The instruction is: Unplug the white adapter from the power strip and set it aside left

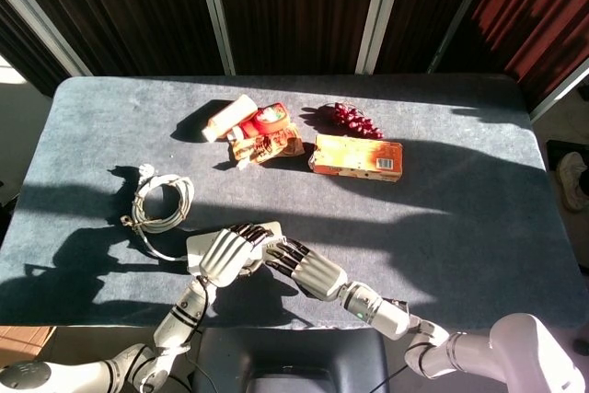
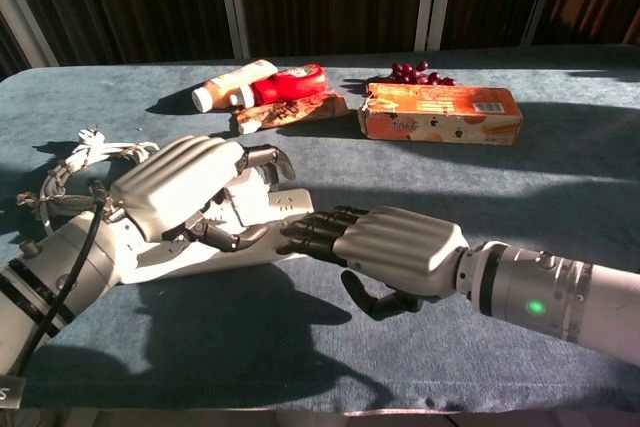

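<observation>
- Right hand (image 2: 400, 247): lower centre, dark fingers (image 2: 315, 232) extended, tips touching the power strip (image 2: 285, 205); holding nothing.
- Left hand (image 2: 185, 187): arched over the strip; grasp unclear.
- White adapter (image 2: 240, 209): beneath the left hand, on the strip.
- Coiled cable (image 1: 156, 204): left.
- Orange box (image 1: 357, 156): far centre of the table (image 1: 460, 200).

My left hand (image 2: 185, 197) and right hand (image 2: 385, 252) wear ribbed pale-grey back shells over black fingers. I see black-banded silver forearms, a green light on the right wrist, a black cable along the left.
</observation>
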Action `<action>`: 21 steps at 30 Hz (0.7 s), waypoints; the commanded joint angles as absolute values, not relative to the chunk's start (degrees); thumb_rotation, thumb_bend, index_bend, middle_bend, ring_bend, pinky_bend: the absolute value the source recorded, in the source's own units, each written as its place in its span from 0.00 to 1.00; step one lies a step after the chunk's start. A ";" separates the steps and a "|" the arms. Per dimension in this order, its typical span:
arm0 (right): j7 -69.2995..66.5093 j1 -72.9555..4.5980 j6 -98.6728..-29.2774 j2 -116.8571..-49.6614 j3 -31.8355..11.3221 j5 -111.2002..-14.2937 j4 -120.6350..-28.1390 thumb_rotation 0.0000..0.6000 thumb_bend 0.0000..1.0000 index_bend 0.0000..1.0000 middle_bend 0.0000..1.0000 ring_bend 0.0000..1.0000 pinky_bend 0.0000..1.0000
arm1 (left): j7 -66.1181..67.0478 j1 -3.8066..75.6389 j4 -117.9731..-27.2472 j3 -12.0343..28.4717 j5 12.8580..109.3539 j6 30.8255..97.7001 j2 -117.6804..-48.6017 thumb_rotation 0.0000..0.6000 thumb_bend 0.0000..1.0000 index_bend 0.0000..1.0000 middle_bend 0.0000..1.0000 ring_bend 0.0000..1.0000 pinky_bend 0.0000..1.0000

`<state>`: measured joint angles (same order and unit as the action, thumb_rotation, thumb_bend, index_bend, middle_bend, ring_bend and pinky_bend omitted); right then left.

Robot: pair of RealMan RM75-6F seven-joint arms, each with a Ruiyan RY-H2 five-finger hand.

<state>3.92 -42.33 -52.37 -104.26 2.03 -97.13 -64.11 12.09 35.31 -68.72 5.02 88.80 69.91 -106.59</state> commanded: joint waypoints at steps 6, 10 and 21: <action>4.05 -42.23 -53.52 -103.45 1.86 -96.33 -64.94 1.00 0.94 0.06 0.15 0.00 0.00 | 10.94 34.93 -69.20 5.18 89.44 71.48 -105.18 1.00 0.51 0.33 0.37 0.36 0.55; 3.47 -41.92 -54.99 -102.79 1.93 -96.70 -65.30 1.00 0.94 0.05 0.15 0.00 0.00 | 10.26 34.74 -70.01 5.36 90.26 72.92 -104.01 1.00 0.51 0.32 0.37 0.36 0.54; 2.18 -36.03 -70.96 -87.63 2.86 -100.42 -75.52 1.00 0.62 0.00 0.15 0.00 0.00 | 1.14 28.60 -74.57 8.02 84.05 76.39 -87.63 1.00 0.51 0.30 0.36 0.35 0.53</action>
